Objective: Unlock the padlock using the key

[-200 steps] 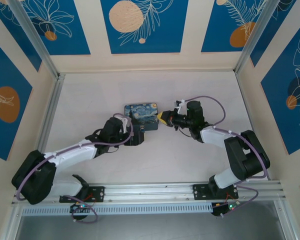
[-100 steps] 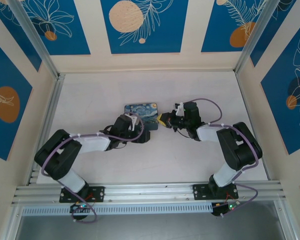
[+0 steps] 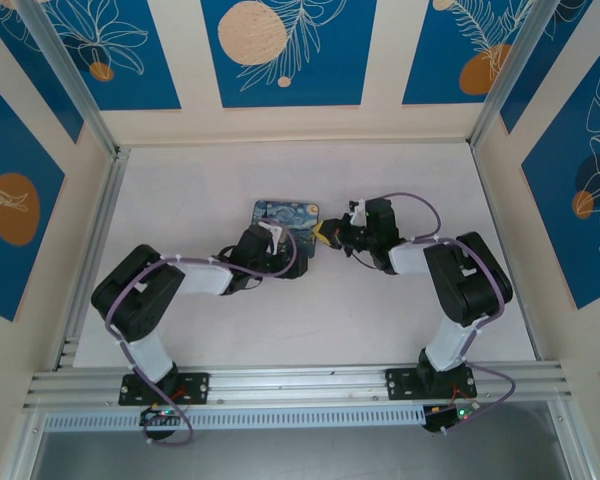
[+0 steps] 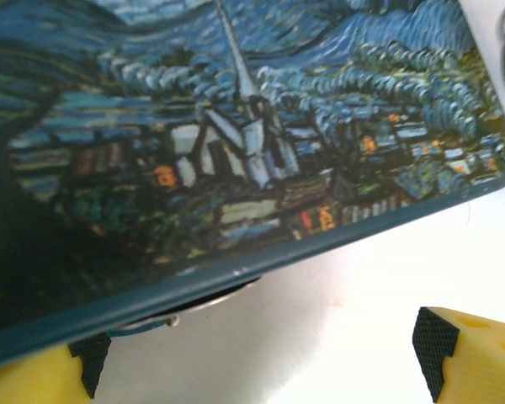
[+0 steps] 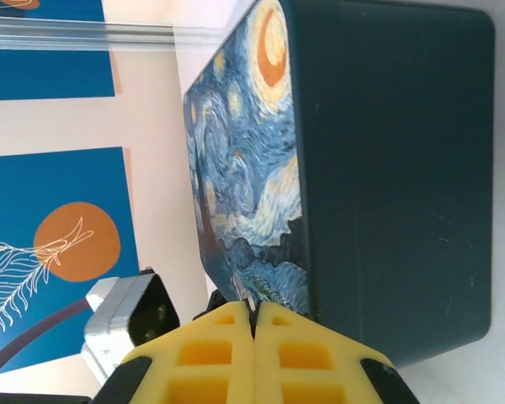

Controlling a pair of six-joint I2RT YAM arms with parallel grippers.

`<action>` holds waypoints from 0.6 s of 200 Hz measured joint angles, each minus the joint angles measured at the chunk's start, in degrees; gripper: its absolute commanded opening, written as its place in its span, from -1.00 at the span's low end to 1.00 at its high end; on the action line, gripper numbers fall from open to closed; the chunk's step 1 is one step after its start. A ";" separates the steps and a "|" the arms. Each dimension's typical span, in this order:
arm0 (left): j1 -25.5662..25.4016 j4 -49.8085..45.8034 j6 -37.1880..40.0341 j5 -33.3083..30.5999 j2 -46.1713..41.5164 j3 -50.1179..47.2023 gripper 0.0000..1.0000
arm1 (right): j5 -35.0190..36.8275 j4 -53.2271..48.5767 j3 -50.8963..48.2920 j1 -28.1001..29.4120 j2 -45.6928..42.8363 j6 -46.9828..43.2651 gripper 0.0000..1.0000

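One thin grey key [image 5: 250,305] between jaws

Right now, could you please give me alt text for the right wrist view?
The right end effector, yellow and shut, points at a dark-blue rectangular box with a starry-night painted lid. Behind are blue wall panels, one with an orange disc.

A pale table [image 3: 310,320] carries the starry-night box [image 3: 280,212].

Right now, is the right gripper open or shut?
Shut: the right gripper has its yellow fingers pressed together, no gap, beside the painted box.
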 measured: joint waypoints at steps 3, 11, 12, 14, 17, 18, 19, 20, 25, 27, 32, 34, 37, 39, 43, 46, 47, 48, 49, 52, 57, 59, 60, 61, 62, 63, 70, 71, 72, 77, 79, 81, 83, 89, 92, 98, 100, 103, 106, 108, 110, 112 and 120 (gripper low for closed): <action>0.00 0.20 -0.02 -0.02 0.11 0.04 0.88 | 0.02 0.07 0.00 -0.02 0.26 0.02 -1.00; 0.00 0.96 -0.07 0.02 0.31 0.04 0.87 | -0.04 0.24 0.00 -0.09 0.68 0.24 -1.00; 0.00 1.07 -0.07 0.02 0.35 0.04 0.87 | -0.02 0.24 0.00 -0.09 0.72 0.22 -1.00; 0.00 1.31 -0.09 0.04 0.44 0.07 0.87 | -0.04 0.24 0.00 -0.09 0.81 0.28 -1.00; 0.00 1.64 -0.13 0.02 0.55 0.07 0.87 | -0.13 0.31 0.00 -0.09 0.94 0.46 -1.00; 0.00 1.73 -0.15 0.02 0.59 0.07 0.87 | -0.17 0.35 0.00 -0.09 1.01 0.44 -1.00; 0.00 1.77 -0.20 0.02 0.61 0.07 0.87 | -0.17 0.37 0.00 -0.11 1.03 0.44 -1.00; 0.00 1.90 -0.22 0.02 0.63 0.07 0.87 | -0.17 0.42 0.00 -0.11 1.03 0.46 -1.00; 0.00 2.12 -0.28 0.04 0.66 0.07 0.87 | -0.15 0.72 0.00 -0.11 1.14 0.61 -1.00; 0.00 2.29 -0.42 0.04 0.66 0.07 0.87 | -0.15 0.83 0.00 -0.11 1.16 0.63 -1.00; 0.00 2.75 -0.68 0.09 0.76 0.07 0.86 | -0.17 1.03 0.00 -0.11 1.20 0.66 -1.00; 0.00 3.04 -0.85 0.09 0.76 0.07 0.86 | -0.17 1.07 0.00 -0.11 1.22 0.66 -1.00; 0.00 3.37 -1.16 0.09 0.81 0.07 0.87 | -0.15 1.20 0.00 -0.11 1.25 0.66 -1.00; 0.00 3.56 -1.22 0.09 0.83 0.07 0.86 | -0.17 1.29 0.00 -0.11 1.27 0.66 -1.00; 0.00 3.93 -1.46 0.09 0.85 0.04 0.86 | -0.17 1.38 0.00 -0.11 1.31 0.66 -1.00; 0.00 4.26 -1.68 0.09 0.85 0.04 0.86 | -0.17 1.49 0.00 -0.11 1.33 0.66 -1.00; 0.00 4.44 -1.79 0.11 0.85 0.04 0.86 | -0.15 1.49 0.00 -0.11 1.33 0.68 -1.00; 0.00 4.52 -1.81 0.09 0.85 0.04 0.86 | -0.15 1.49 0.00 -0.11 1.33 0.68 -1.00; 0.00 4.72 -1.99 0.11 0.85 0.04 0.86 | -0.17 1.49 0.00 -0.11 1.36 0.68 -1.00; 0.00 4.94 -2.21 0.13 0.85 0.04 0.86 | -0.17 1.53 0.00 -0.15 1.38 0.68 -1.00; 0.00 5.68 -2.78 0.13 0.85 -0.02 0.85 | -0.17 1.57 0.00 -0.15 1.40 0.68 -1.00; 0.00 5.90 -2.89 0.15 0.85 -0.02 0.85 | -0.15 1.62 0.00 -0.15 1.40 0.68 -1.00; 0.00 6.01 -2.93 0.15 0.85 -0.04 0.85 | -0.15 1.64 0.00 -0.15 1.40 0.68 -1.00; 0.00 6.08 -3.04 0.17 0.85 -0.04 0.85 | -0.15 1.66 0.00 -0.15 1.40 0.68 -1.00; 0.00 6.25 -3.15 0.20 0.85 -0.07 0.85 | -0.15 1.66 0.00 -0.15 1.40 0.68 -1.00; 0.00 6.36 -3.21 0.20 0.85 -0.07 0.85 | -0.15 1.66 0.00 -0.17 1.40 0.68 -1.00; 0.00 7.37 -4.02 0.33 0.85 -0.22 0.84 | -0.15 1.68 0.00 -0.22 1.40 0.68 -1.00; 0.00 7.43 -4.07 0.35 0.85 -0.24 0.84 | -0.15 1.70 0.00 -0.22 1.40 0.68 -1.00; 0.00 7.63 -4.22 0.37 0.85 -0.26 0.84 | -0.15 1.70 0.00 -0.24 1.40 0.68 -1.00; 0.00 8.28 -4.63 0.52 0.85 -0.39 0.84 | -0.15 1.73 0.00 -0.26 1.40 0.68 -1.00; 0.00 8.50 -4.83 0.55 0.85 -0.46 0.84 | -0.15 1.73 0.00 -0.26 1.40 0.68 -1.00; 0.00 8.72 -5.03 0.57 0.85 -0.48 0.84 | -0.17 1.73 0.00 -0.28 1.40 0.68 -1.00; 0.00 8.87 -5.27 0.61 0.85 -0.50 0.84 | -0.17 1.73 0.00 -0.31 1.40 0.68 -1.00; 0.00 9.29 -5.86 0.70 0.85 -0.59 0.83 | -0.15 1.73 0.00 -0.31 1.40 0.68 -1.00; 0.00 9.60 -5.99 0.74 0.85 -0.66 0.83 | -0.17 1.75 0.00 -0.31 1.40 0.68 -1.00; 0.00 9.94 -6.49 0.76 0.85 -0.72 0.82 | -0.17 1.75 0.00 -0.31 1.40 0.68 -1.00; 0.00 10.10 -6.67 0.79 0.87 -0.72 0.81 | -0.17 1.75 0.00 -0.31 1.40 0.68 -1.00; 0.00 10.29 -7.08 0.81 0.90 -0.76 0.81 | -0.17 1.77 0.00 -0.31 1.40 0.68 -1.00; 0.00 10.45 -7.23 0.83 0.92 -0.79 0.80 | -0.17 1.81 0.00 -0.31 1.40 0.68 -1.00; 0.00 10.62 -7.41 0.85 0.94 -0.83 0.80 | -0.17 1.84 0.00 -0.31 1.40 0.68 -1.00; 0.00 10.82 -7.61 0.87 0.98 -0.85 0.79 | -0.17 1.86 0.00 -0.31 1.40 0.68 -1.00; 0.00 10.99 -7.72 0.92 1.03 -0.90 0.79 | -0.17 1.88 0.00 -0.31 1.40 0.68 -1.00; 0.00 11.80 -8.39 1.03 1.36 -1.07 0.78 | -0.17 1.92 0.00 -0.31 1.40 0.68 -1.00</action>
